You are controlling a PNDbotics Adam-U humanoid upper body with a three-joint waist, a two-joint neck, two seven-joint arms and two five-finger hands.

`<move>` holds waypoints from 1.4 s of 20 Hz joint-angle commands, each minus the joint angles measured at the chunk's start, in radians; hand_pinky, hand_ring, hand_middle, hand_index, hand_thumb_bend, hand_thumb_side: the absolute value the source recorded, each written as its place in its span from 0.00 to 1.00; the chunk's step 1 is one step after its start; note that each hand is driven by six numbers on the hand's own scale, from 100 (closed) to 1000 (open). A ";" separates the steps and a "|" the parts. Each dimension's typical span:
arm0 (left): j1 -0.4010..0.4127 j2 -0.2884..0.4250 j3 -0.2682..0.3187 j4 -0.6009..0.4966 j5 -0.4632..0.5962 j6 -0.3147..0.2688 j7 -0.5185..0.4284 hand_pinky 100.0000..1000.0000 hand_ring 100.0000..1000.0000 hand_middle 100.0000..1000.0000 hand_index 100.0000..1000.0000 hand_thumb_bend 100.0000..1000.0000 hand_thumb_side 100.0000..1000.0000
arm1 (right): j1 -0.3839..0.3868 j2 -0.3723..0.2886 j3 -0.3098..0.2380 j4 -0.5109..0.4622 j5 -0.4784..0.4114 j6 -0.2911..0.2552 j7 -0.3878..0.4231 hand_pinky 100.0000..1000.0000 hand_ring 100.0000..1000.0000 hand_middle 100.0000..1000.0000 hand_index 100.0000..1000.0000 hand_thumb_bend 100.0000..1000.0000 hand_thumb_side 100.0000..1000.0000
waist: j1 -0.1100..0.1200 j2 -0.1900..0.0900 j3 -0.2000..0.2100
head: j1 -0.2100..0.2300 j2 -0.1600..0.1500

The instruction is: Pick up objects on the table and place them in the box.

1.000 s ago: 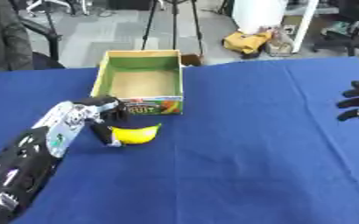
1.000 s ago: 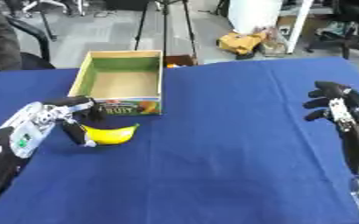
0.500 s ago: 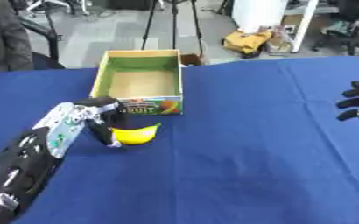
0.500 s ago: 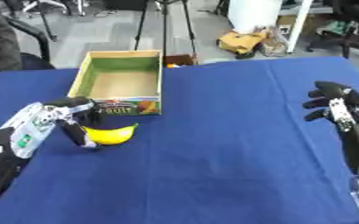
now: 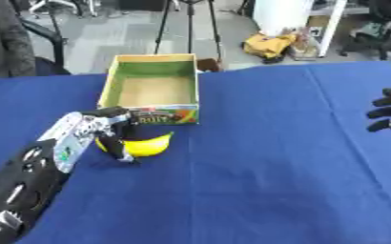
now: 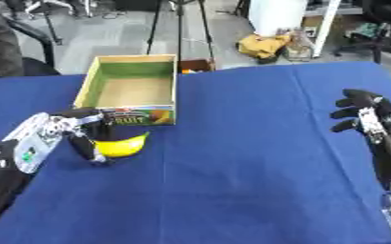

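Banana [image 5: 145, 145] sits curled inside the left hand [image 5: 98, 131], whose fingers and thumb wrap it on the blue table [image 5: 257, 181]. Just beyond that hand stands the box [image 5: 153, 88], open and bare inside, so nothing is placed yet; lifting and dropping the fruit in remains. Far right, the right hand [image 6: 362, 112] hangs idle, fingers relaxed.

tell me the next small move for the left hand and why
Probably lift the banana clear of the blue table. The left hand has its fingers curled round the fruit's near end, yet the banana seems to rest on the cloth just in front of the box, whose wall it must clear.
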 commanded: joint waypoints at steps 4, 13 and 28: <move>-0.023 0.011 0.004 -0.008 -0.004 0.002 0.006 0.43 0.46 0.32 0.40 0.50 0.00 | -0.011 -0.010 -0.006 -0.010 -0.008 -0.003 0.003 0.45 0.58 0.59 0.75 0.00 0.71 | -0.001 -0.013 -0.001 | 0.006 0.005; -0.023 0.015 0.005 -0.013 0.004 0.011 0.007 0.42 0.45 0.29 0.37 0.49 0.00 | -0.011 -0.009 -0.006 -0.009 -0.008 -0.003 0.003 0.45 0.58 0.59 0.75 0.00 0.71 | 0.000 -0.016 0.003 | 0.008 0.005; -0.026 0.031 0.007 -0.033 0.015 0.009 -0.021 0.42 0.45 0.29 0.38 0.49 0.00 | -0.011 -0.008 -0.007 -0.007 -0.008 -0.004 0.005 0.45 0.58 0.59 0.75 0.00 0.71 | 0.002 -0.019 0.005 | 0.011 0.004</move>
